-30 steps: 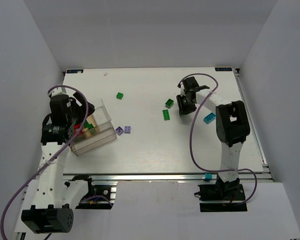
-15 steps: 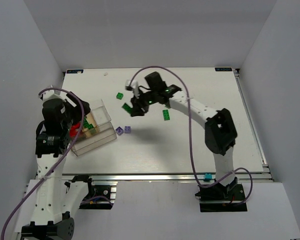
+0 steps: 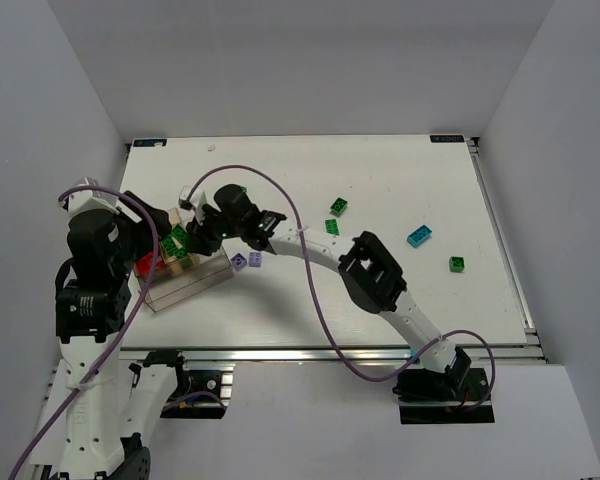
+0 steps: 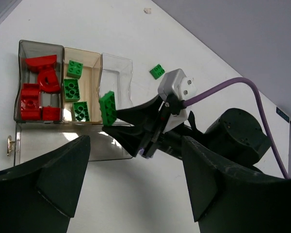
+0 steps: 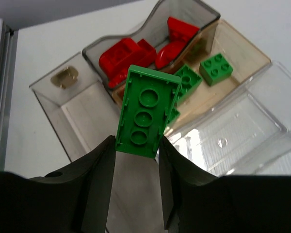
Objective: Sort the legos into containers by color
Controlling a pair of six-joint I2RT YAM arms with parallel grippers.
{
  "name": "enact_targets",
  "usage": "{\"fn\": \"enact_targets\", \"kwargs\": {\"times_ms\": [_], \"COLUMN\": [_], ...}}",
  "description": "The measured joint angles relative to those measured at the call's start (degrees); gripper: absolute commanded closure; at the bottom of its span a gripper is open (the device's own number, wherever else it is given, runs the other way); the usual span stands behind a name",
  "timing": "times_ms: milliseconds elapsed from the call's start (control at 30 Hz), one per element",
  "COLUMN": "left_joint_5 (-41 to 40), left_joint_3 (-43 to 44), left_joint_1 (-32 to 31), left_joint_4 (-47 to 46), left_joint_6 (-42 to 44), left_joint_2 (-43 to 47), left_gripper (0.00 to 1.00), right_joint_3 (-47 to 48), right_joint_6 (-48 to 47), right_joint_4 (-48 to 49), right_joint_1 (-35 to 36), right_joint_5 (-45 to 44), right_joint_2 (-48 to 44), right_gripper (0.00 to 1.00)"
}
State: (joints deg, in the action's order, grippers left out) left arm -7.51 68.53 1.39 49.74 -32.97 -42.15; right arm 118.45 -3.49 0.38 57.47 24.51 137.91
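On a white worktop (image 3: 310,300), your left arm (image 3: 90,265) stands at the far left, just left of a clear box (image 3: 195,285). The left jaws hang above the box's far side, spread wide with nothing between them.

The box is split into side-by-side sections. Seen from the left wrist camera, the leftmost section holds red bricks (image 4: 36,92). The tan-floored section beside it holds three green bricks (image 4: 72,90).

Your right arm (image 3: 370,275) reaches all the way across the worktop to the box. The right jaws are partly closed, pinching a long green brick (image 5: 148,112) by its sides, with its hollow underside toward the right wrist camera. That brick hangs above the box, about where the tan-floored section meets the clear section next to it.

Just right of the box lie two purple bricks (image 3: 239,261), side by side. Farther right of the box are two green pieces (image 3: 338,207), near each other. Well right of the box lies a teal brick (image 3: 418,236), and past it a lone green brick (image 3: 457,264).
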Motion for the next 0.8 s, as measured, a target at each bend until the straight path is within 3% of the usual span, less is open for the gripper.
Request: {"fn": "enact_targets", "kwargs": {"times_ms": [200,300,367,400,500,633,800], "left_joint_5": [0.0,0.1,0.3,0.5,0.8,1.6,3.4], "left_joint_3": [1.9,2.2,2.3,2.3,2.3,2.3,2.3], "left_joint_1": [0.0,0.0,0.0,0.0,0.0,0.0,0.0], "left_joint_4": [3.5,4.3,4.6,4.7,4.9,4.9,3.3], "left_joint_6": [0.8,1.1,1.3,1.3,1.5,1.7,1.6], "left_joint_2": [-0.9,-1.0,-1.0,-1.0,-1.0,-1.5,-2.0], "left_gripper": [0.15,0.14,0.14,0.14,0.14,0.14,0.22], "right_joint_3": [2.6,4.9,5.5,5.6,6.1,6.1,6.3], "right_joint_6": [1.9,2.0,2.0,1.9,1.4,0.3,0.3], "right_joint_4": [9.6,12.7,14.0,14.5,15.3,15.3,16.3], "right_joint_1": [3.2,3.9,4.2,4.2,4.2,4.1,3.3], "right_joint_5": [-6.6,-9.1,-10.6,-11.3,-12.7,-13.4,-13.0], "right_joint_2": [4.2,6.7,7.8,8.3,9.7,10.5,10.2], "right_gripper": [0.97,0.74,0.64,0.53,0.37,0.26,0.26]}}
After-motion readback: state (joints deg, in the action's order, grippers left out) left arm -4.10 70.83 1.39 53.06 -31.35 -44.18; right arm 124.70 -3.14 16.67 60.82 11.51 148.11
